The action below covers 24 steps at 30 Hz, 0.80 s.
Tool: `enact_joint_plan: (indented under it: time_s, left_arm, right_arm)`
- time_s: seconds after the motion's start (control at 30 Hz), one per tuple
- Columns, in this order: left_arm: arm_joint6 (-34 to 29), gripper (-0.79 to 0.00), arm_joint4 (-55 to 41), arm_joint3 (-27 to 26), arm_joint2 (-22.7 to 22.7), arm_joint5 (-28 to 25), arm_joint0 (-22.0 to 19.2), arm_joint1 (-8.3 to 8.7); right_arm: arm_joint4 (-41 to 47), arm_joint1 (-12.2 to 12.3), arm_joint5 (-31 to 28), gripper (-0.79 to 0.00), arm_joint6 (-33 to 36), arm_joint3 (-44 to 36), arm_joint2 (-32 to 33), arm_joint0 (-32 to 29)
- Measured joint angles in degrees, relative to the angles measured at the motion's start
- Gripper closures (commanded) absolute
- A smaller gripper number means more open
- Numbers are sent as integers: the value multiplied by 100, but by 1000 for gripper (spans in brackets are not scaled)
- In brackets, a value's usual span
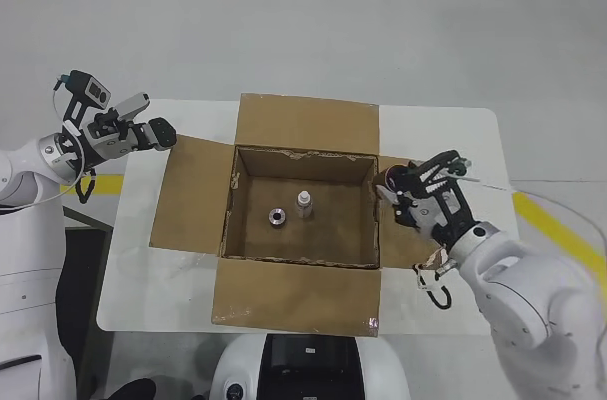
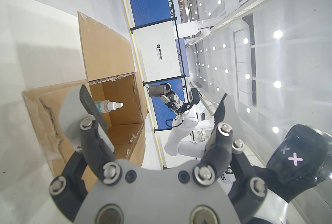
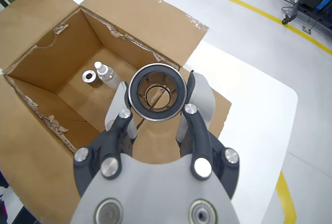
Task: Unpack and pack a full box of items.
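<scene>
Cardboard box [image 1: 298,295] sits open on the white surface [image 1: 453,290] with all four flaps folded outward. On the box floor a small spray bottle [image 1: 304,204] stands near the middle, cap up. A short metal cylinder [image 1: 277,216] with a bored centre stands just beside it, on the side toward the left arm.

Right claw [image 1: 401,188] is clenched on a hollow metal sleeve [image 3: 157,72] with a dark rim, both fingers outside it, gripping across its full width. The sleeve is held above the box's right flap, close to the edge of the opening and clear of the cardboard.

Left claw [image 1: 163,135] is released, its fingers spread wide with nothing between them. It is positioned beyond the box's left flap, near the surface's far left corner.
</scene>
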Motion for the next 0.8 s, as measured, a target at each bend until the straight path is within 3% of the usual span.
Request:
enact_joint_plan:
  time_s: [0.8]
  left_arm:
    - [0,-785,0,0,0,0,0,0]
  right_arm:
    - [40,-181,538,0,648,885,-1422,1161]
